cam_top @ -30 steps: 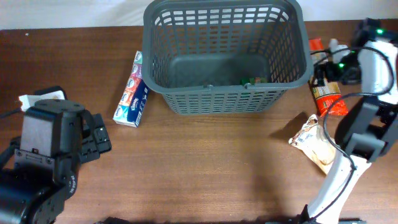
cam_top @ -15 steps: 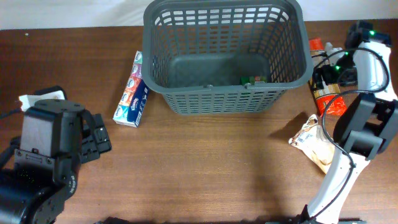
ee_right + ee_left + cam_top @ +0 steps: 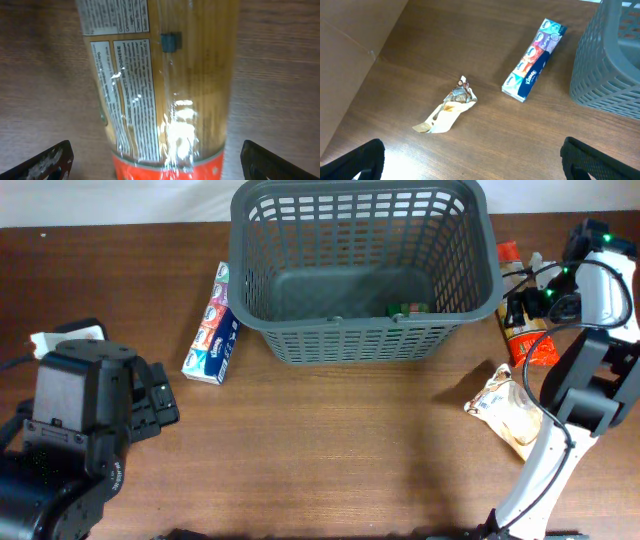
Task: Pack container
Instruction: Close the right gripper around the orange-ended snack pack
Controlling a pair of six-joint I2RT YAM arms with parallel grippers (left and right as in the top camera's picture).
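Note:
The container is a dark grey slotted basket (image 3: 260, 300) at the table's back centre, with a small green item (image 3: 408, 309) on its bottom. Its side also shows in the left wrist view (image 3: 612, 65). A long clear and red pasta packet (image 3: 524, 330) lies right of the basket. My right gripper (image 3: 533, 298) hovers just above it, open, with the packet (image 3: 165, 85) between the two fingertips (image 3: 50, 160). My left gripper (image 3: 480, 162) is open and empty at the front left, above bare wood.
A Kleenex tissue pack (image 3: 212, 325) lies left of the basket and shows in the left wrist view (image 3: 534, 59). A crumpled beige wrapper (image 3: 449, 107) lies at the far left. A beige snack bag (image 3: 505, 412) lies front right, by the right arm's base.
My right wrist has shifted slightly over the pasta packet. The left arm and all packets have stayed in place.

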